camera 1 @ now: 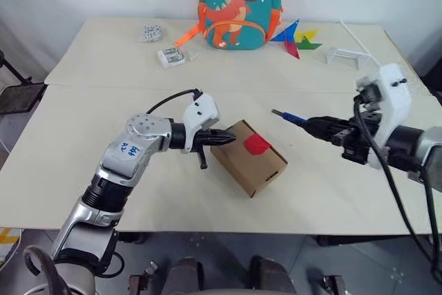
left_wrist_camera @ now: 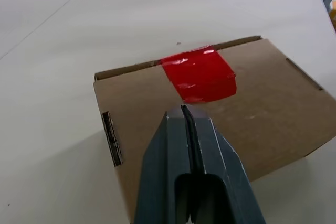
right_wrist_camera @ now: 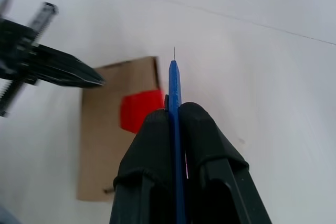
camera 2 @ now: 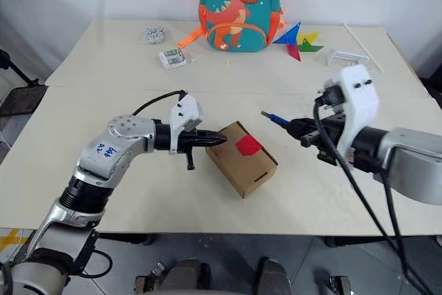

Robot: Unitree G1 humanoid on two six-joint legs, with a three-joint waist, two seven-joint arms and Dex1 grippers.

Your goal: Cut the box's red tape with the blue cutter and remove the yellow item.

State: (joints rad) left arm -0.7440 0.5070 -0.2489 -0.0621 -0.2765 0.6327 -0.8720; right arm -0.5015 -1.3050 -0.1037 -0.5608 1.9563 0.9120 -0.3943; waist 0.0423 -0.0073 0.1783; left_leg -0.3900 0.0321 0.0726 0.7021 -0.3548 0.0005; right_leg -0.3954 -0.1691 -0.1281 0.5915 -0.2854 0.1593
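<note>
**Cutter poised beside the taped box**

The box (camera 1: 248, 158) is lying closed on the near part of the white table (camera 1: 90, 160), turned at an angle, with the red tape (camera 1: 257, 144) sitting across its top edge seam. The left gripper (camera 1: 228, 139) is reaching in from the robot's left with its two black fingers pressed tightly together, gripping nothing; in the left wrist view its joined tips are hovering over the box's top face just short of the tape. The right gripper (camera 1: 319, 127) is pinching the blue cutter (camera 1: 289, 117) between its fingers, the tool's dark tip pointing toward the box from the robot's right and standing apart from it, above the table. At the far edge a dinosaur backpack (camera 1: 239, 6) is standing upright, with a colourful pinwheel (camera 1: 295, 38) lying just beside it
</note>
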